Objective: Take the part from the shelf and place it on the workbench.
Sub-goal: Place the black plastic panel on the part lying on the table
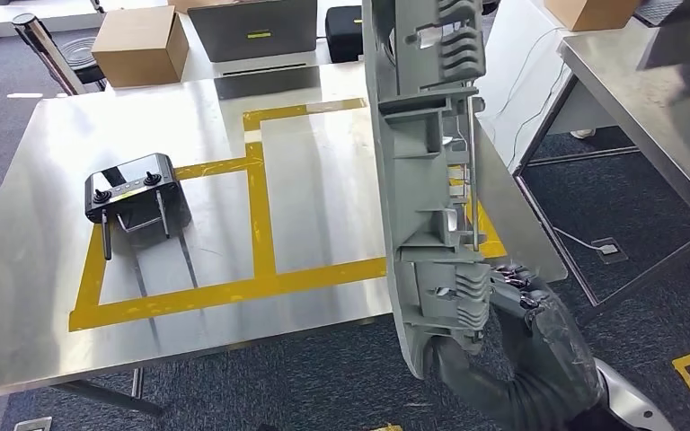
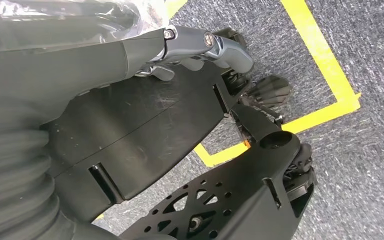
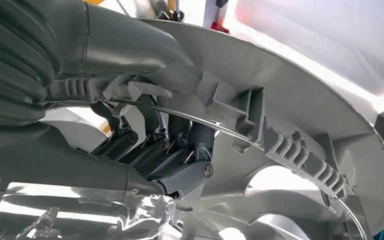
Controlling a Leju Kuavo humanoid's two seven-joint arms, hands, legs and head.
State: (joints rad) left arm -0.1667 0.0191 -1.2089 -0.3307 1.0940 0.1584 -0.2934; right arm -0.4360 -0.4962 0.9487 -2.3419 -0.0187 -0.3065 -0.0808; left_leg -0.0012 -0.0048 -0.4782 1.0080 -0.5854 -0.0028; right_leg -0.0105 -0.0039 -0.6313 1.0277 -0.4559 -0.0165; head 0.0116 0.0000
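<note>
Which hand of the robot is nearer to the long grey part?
Right. The right hand grips the grey part at its lower end, holding it upright beside the workbench. The left hand hangs low over the carpet, away from the part.

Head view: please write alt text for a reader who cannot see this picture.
The robot's right hand holds a long grey plastic part upright by its lower end, over the right edge of a metal workbench marked with yellow tape. A black remote controller lies on the workbench's left side.
</note>
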